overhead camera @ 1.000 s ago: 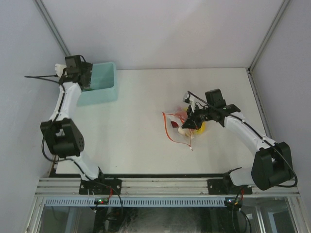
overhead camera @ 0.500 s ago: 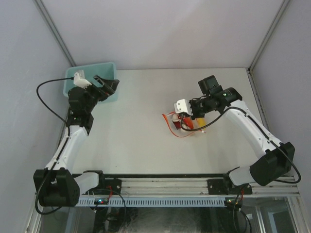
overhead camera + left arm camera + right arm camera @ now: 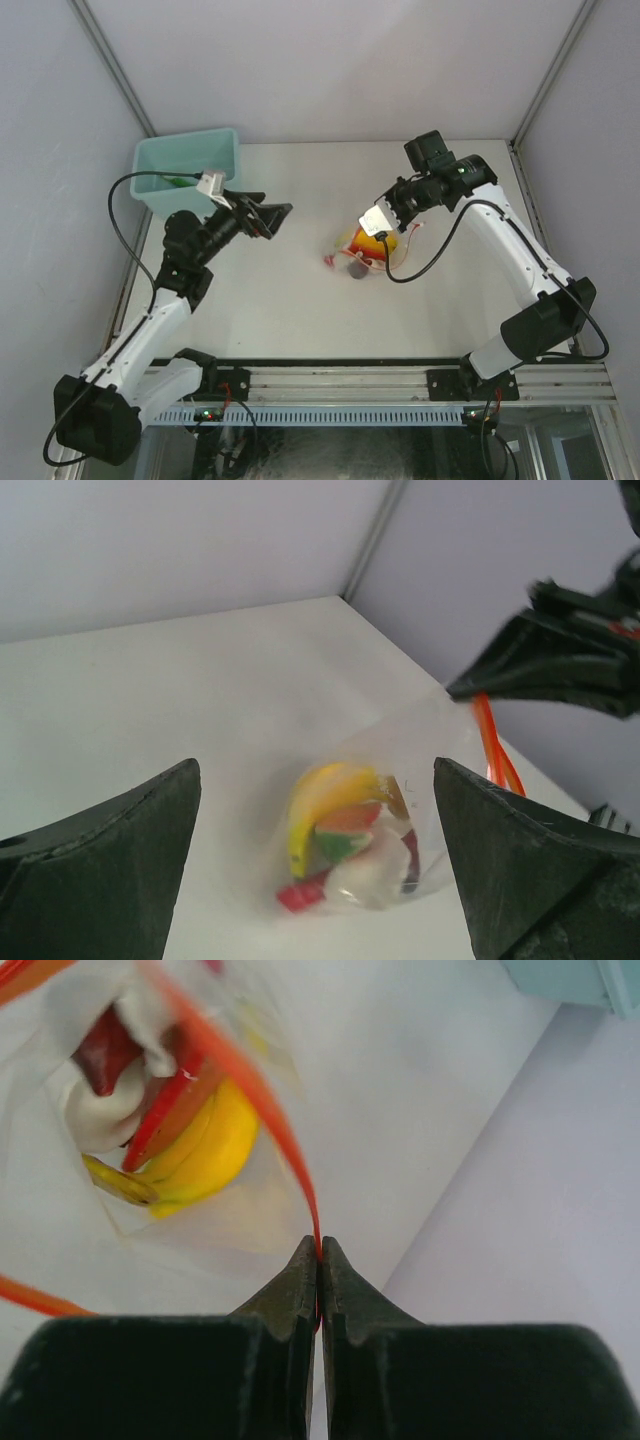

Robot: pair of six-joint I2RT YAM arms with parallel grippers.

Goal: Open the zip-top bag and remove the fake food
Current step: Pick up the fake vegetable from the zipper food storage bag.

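While limp in the clenched right pincer (image 3: 318, 1258) — clear zip-top bag (image 3: 440, 745), fake food (image 3: 335, 825) inside; left pincer (image 3: 277, 217) agape

The left pincer (image 3: 280, 218) gapes wide, arm outstretched; the right pincer (image 3: 318, 1250) is pinched tight.

Bright even light, blurred wrist views

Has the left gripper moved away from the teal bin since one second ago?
Yes. The left gripper has left the teal bin and moved out over the table, toward the zip-top bag.
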